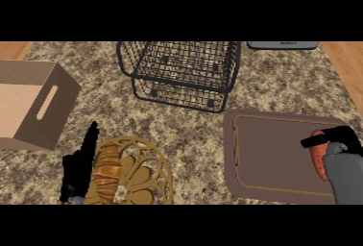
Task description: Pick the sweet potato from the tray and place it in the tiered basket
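A: Sweet potato (320, 161), where?

B: On the tray (273, 153), far right side, near its right edge. Orange, lying roughly lengthwise, partly hidden by my right hand (333, 139).

A: Fingers?

B: My right hand is curled over the upper end of the sweet potato, with the thumb (313, 141) sticking out to the left. Fingers are bent round it, so I'd call it gripped. I can't tell if it's off the tray surface.

A: Tray?

B: Brown, rounded corners, flat on the speckled counter (177, 127), lower right.

A: Tiered basket (184, 72)?

B: Black wire, top centre, beyond the tray's upper left corner, apart from it.

A: Left hand (79, 168)?

B: Lower left, resting, fingers straight and pressed together, pointing up. It sits just beside the left rim of a golden openwork bowl (131, 173).

A: Other stuff?

B: Cardboard box (32, 108) with a handle slot at the left edge. Grey flat object (282, 44) at the top edge, right of the basket, cut off.
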